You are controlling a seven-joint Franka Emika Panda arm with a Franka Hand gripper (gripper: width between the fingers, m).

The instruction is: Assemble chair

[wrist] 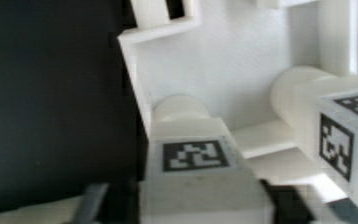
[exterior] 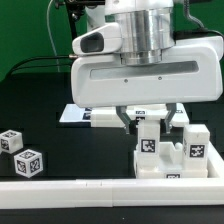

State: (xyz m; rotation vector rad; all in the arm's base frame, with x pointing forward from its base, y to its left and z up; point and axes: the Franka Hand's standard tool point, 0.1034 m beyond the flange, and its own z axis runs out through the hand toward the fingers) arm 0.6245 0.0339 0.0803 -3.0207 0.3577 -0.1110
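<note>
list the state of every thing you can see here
pincer: low over the clustered pieces, jaws either side of the tagged block, grip unclear
tagged block: upright between the jaws
small cube: loose on the table, untouched
second cube: loose, beside the first
flat slab: lying flat behind the pincer
border rail: lying along the table's near side

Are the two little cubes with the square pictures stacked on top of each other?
No, the first tagged cube and the second tagged cube both sit on the black table, side by side.
</note>
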